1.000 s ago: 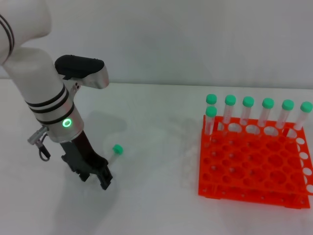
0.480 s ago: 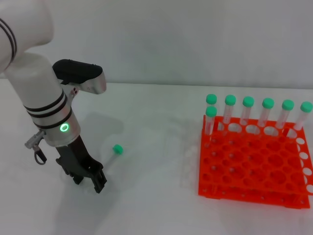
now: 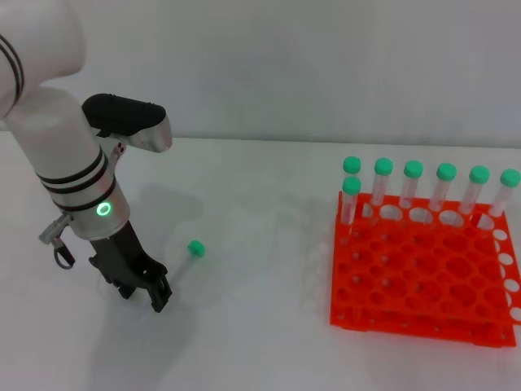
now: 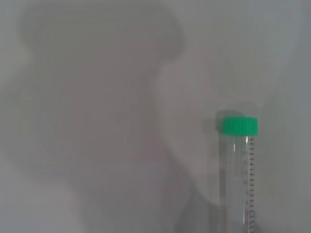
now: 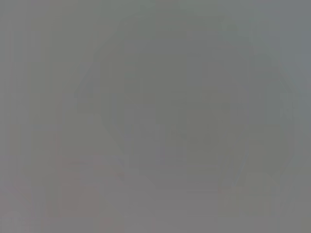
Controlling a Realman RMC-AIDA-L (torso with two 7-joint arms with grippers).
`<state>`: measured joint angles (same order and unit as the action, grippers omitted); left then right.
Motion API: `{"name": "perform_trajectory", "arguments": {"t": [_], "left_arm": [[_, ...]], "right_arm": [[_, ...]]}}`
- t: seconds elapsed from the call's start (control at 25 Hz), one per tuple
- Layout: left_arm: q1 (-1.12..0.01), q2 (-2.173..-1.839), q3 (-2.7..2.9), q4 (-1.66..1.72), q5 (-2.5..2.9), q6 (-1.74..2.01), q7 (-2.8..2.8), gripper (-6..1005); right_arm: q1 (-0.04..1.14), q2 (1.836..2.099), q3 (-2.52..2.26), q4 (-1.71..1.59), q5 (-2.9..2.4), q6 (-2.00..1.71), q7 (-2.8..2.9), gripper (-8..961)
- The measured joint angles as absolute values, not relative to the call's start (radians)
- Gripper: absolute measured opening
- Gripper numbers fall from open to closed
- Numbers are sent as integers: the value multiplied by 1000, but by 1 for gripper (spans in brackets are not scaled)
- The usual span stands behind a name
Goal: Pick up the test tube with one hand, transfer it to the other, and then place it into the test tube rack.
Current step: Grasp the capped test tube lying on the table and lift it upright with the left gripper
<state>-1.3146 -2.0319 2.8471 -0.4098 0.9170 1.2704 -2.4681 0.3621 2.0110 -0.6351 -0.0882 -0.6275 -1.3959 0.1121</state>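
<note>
Stage: the pick-up has not yet been made — no grasp, no hand-over, no placing is shown.
Test tube (image 3: 189,253): lying loose on the white counter (image 3: 260,326), green cap toward the rack side, just beside the left gripper's jaws and not between them.
Left gripper (image 3: 155,295): lowered close to the counter; jaws seen part open with nothing held.
Right gripper: not seen in the head view; its wrist view shows only a blank grey field.
Test tube rack (image 3: 423,277): well apart from the jaws, seven capped tubes already stood along its far edge.
Remaining: grasp, transfer, insertion — all judged still to be done.
Writing: graduation marks are seen on the tube in the left wrist view; no figures or brand can be read.
</note>
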Motion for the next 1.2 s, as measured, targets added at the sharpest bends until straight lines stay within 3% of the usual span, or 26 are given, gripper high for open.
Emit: {"name": "perform_trajectory", "arguments": {"t": [0.84,1.2], "left_arm": [[-1326,-2050,2847,-408,939,1249,-2481,515],[-1328,-2051,2847,-408,964,1249,-2510,378]], "right_arm": [[364,2011,-637,-89,-630,-1396,112,649],[364,2011,-637,-86,-631,-1396,112,649]]}}
